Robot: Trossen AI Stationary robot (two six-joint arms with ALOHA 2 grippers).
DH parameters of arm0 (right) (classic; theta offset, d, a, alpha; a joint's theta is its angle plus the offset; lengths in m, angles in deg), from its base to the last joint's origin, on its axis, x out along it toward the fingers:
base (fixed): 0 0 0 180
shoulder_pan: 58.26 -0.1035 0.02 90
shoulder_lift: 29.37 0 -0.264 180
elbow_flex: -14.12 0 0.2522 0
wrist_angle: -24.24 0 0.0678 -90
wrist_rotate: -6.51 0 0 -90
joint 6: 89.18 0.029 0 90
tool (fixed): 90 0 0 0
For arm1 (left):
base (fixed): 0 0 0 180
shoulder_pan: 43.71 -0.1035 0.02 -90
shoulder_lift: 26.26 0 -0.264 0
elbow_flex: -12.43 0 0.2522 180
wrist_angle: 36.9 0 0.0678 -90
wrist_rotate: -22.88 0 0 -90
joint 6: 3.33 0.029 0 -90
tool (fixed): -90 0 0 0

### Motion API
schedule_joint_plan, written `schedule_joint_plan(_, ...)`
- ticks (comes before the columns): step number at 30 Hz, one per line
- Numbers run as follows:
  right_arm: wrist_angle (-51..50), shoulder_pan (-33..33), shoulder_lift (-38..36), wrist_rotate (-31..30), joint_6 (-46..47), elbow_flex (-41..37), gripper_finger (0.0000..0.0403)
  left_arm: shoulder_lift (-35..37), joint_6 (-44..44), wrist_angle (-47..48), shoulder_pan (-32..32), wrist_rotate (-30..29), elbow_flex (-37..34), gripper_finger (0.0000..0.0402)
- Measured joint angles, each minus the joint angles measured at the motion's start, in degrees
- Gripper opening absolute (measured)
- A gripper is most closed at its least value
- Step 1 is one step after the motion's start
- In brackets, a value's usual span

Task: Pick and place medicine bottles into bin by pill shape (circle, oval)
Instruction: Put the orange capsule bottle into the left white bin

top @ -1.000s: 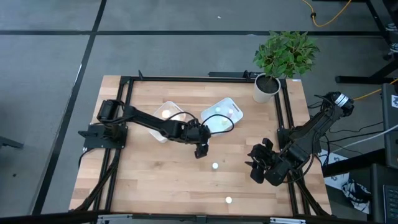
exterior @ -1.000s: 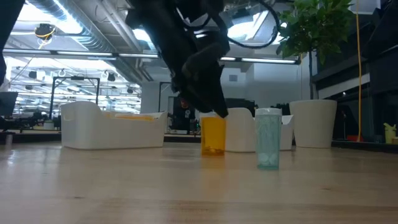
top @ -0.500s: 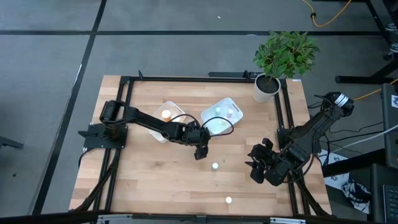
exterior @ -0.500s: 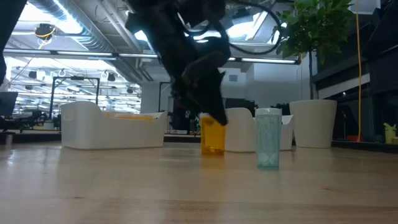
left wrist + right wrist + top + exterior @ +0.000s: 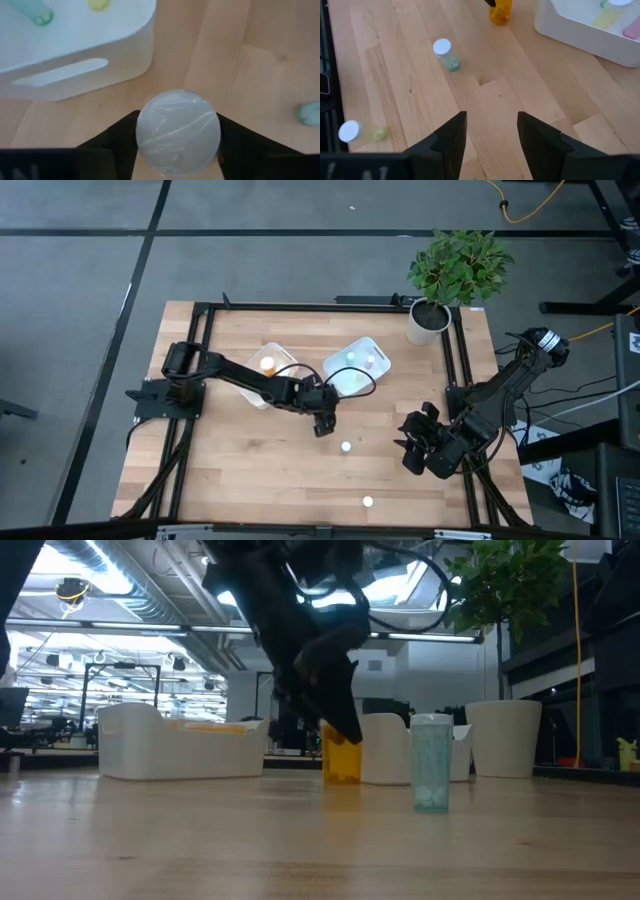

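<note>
An orange medicine bottle (image 5: 343,765) with a pale cap stands upright on the wooden table, just in front of the two white bins. My left gripper (image 5: 322,423) is over it, closing on its top. A pale blue-green bottle (image 5: 346,447) stands a little nearer, and another pale bottle (image 5: 367,502) stands by the near edge. My right gripper (image 5: 415,442) waits open at the table's right side, with nothing between its fingers (image 5: 452,132). My left gripper has the orange bottle's round pale cap (image 5: 178,132) between its two fingers, one on each side. The fingers come from above, pointing down. The bottle stands upright with its base on the table (image 5: 343,784).
The left bin (image 5: 268,370) holds orange bottles; the right bin (image 5: 357,365) holds pale green and pink ones. A white plant pot (image 5: 428,320) stands at the far right corner. Bare wood lies along the near left part of the table.
My left gripper has sunk a little over the orange bottle's top. The bottle has stayed upright in its place on the table.
</note>
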Motion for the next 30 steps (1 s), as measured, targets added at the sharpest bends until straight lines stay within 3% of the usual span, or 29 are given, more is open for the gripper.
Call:
schedule_joint_plan(3, 0.02, -0.02, 0.0, -0.01, 0.0, 0.0, 0.0177, 2.68, -0.73, 1.68, 0.04, 0.84, 0.0, 0.0183)
schedule_joint_plan(12, 0.07, -0.01, 0.0, -0.01, 0.13, 0.0, 0.0177, 15.84, -1.2, 19.6, 0.07, -0.88, 0.0, 0.0183)
schedule_joint_plan(20, 0.66, -0.02, -0.02, -0.02, 0.15, 0.0, 0.0177, 23.07, -5.16, 34.49, 0.75, -4.7, -2.06, 0.0183)
schedule_joint_plan(24, 0.79, -0.02, -0.02, -0.03, 0.15, 0.0, 0.0177, 28.02, -7.96, 34.41, 0.83, -5.22, -7.9, 0.0183)
schedule_joint_plan(30, 1.07, -0.02, -0.02, -0.36, 0.15, 0.0, 0.0177, 36.51, -8.56, 25.11, -1.41, -5.53, -19.35, 0.0183)
